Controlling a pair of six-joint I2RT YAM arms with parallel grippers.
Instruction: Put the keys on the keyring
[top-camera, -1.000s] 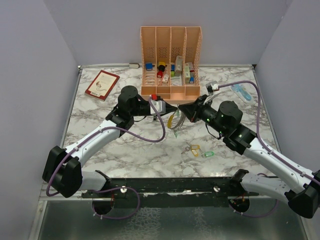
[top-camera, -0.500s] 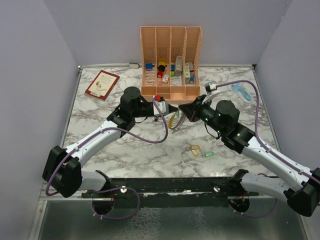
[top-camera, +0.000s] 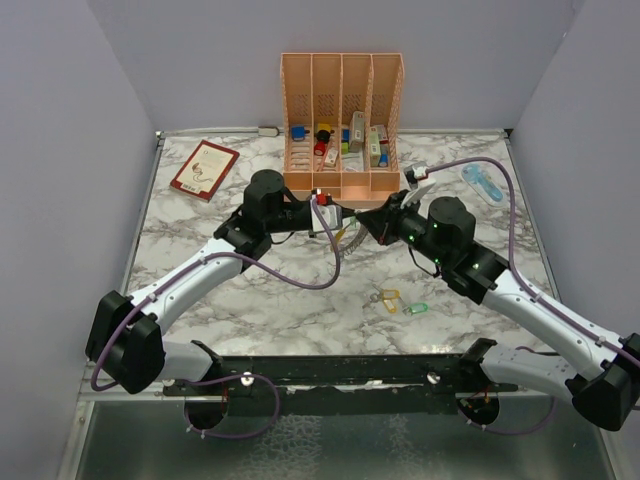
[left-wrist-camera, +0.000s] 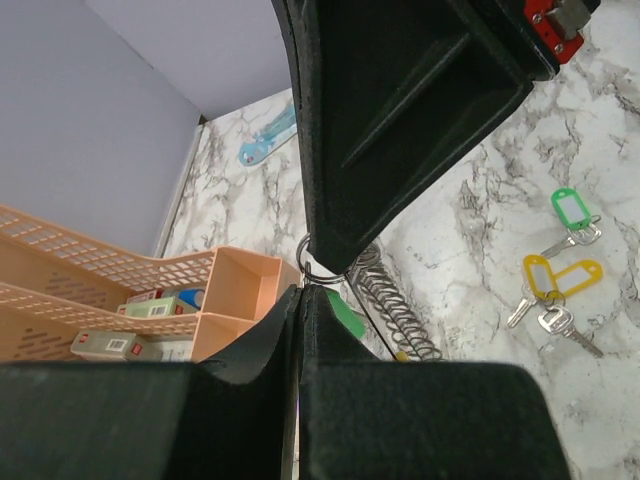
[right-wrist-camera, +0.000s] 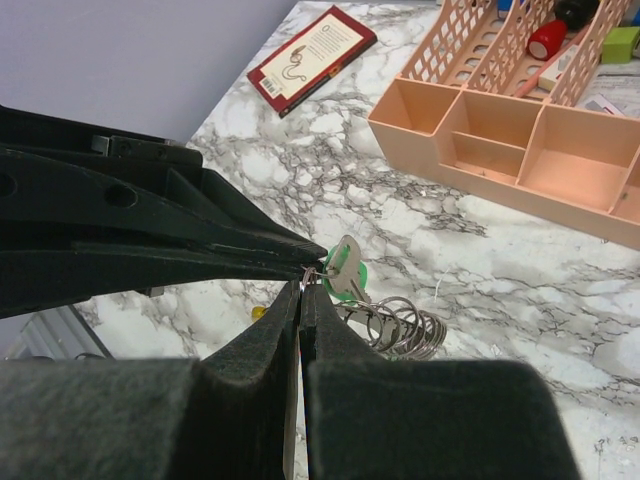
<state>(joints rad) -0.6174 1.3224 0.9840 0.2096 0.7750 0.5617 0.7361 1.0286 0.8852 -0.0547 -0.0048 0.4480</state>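
While one green-headed silver key (right-wrist-camera: 345, 268) hangs beside the thin silver-grey metal keyring (right-wrist-camera: 395, 325) — pinched mid-air between the clenched left claw (left-wrist-camera: 300, 305) and clenched right claw (right-wrist-camera: 300, 300) — the yellow- and green-headed loose keys (top-camera: 398, 301) are seen unthreaded on the marble tabletop (top-camera: 300, 300); the task is judged partly done.

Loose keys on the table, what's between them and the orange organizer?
The left gripper and right gripper, tip to tip, as the top view shows.

Your left arm (top-camera: 190, 280) and right arm (top-camera: 545, 312) wear white shells between black joints, with black bases at the near edge. A purple cable (top-camera: 290, 283) loops along each. The left gripper (top-camera: 350, 217) and right gripper (top-camera: 366, 221) are matte black, tapering wedges; green lights (top-camera: 414, 238) dot your right wrist.
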